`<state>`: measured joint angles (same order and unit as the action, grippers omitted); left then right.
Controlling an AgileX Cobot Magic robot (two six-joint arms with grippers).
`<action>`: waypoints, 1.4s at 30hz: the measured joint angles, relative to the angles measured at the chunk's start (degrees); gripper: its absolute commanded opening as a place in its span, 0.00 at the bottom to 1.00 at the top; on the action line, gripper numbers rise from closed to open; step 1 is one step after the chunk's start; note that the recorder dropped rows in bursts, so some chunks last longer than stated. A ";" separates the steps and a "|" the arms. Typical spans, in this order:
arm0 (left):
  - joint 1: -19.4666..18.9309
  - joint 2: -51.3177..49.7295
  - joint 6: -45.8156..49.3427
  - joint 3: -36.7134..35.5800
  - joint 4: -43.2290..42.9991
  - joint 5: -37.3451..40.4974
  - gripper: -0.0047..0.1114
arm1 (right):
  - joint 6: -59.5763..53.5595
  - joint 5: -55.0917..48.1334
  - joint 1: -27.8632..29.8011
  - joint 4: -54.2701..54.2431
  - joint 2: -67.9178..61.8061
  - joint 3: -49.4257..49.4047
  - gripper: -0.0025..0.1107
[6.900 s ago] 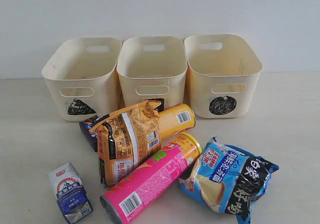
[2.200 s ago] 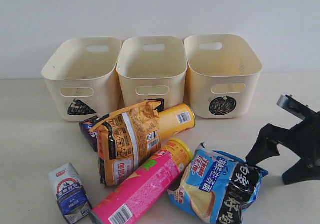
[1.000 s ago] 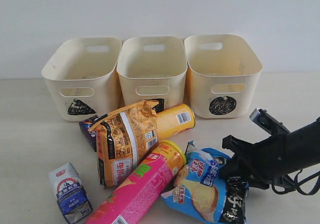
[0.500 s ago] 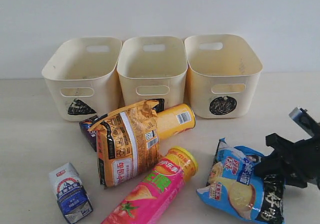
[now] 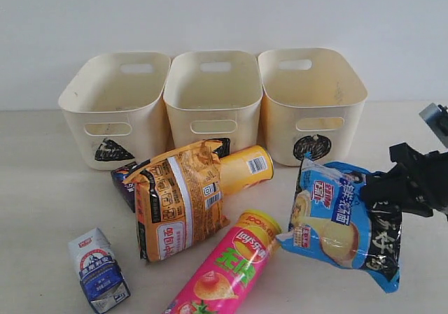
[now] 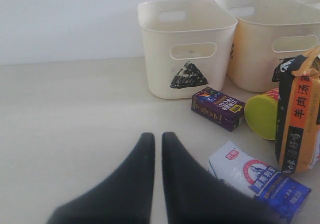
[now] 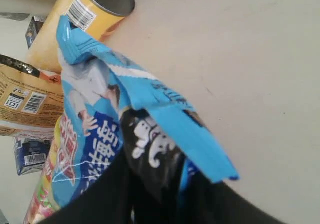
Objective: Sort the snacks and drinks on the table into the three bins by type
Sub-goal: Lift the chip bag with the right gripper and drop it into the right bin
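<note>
We see open counter (image 5: 49, 174) on the left; the orange bag (image 5: 178, 198) and tubes (image 5: 227, 272) block the middle bin (image 5: 213, 90).

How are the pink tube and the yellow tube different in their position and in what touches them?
The pink tube lies near the front, in the open; the yellow tube lies further back, near the bins. The orange-brown bag covers part of the yellow tube, while the pink tube lies clear of it. Both are crisp tubes lying on their sides on the table.
</note>
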<state>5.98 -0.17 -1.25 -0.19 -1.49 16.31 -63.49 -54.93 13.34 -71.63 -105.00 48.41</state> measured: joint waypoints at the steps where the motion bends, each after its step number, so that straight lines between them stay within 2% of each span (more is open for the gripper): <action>1: 0.00 0.00 0.00 0.00 0.00 0.00 0.08 | 0.00 0.00 0.00 -0.05 0.00 0.11 0.02; 10: 0.00 0.00 0.00 0.00 0.00 0.00 0.08 | 0.07 -0.29 0.00 -1.22 0.00 0.24 0.02; 17: 0.00 0.00 0.00 0.00 0.00 0.00 0.08 | 2.01 -3.29 0.00 -1.56 1.66 5.63 0.02; 23: 0.00 0.00 0.00 0.00 0.00 0.00 0.08 | 6.03 -5.90 0.00 -1.93 2.90 16.57 0.02; 28: 0.00 0.00 0.00 0.00 0.00 0.00 0.08 | 11.36 0.16 0.00 -2.19 1.27 33.08 0.02; 31: 0.00 0.00 0.00 0.00 0.00 0.00 0.08 | 12.85 2.87 -0.53 -2.19 -1.65 38.17 0.02; 37: 0.00 0.00 0.00 0.00 0.00 0.00 0.08 | 13.22 12.41 -5.90 -2.07 -12.50 51.09 0.02; 42: 0.00 0.00 0.00 0.00 0.00 0.00 0.08 | 13.22 15.18 -9.10 -2.07 -19.54 59.39 0.02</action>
<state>5.98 -0.17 -1.25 -0.19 -1.49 16.31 -50.27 -39.74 4.24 -73.70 -124.54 107.80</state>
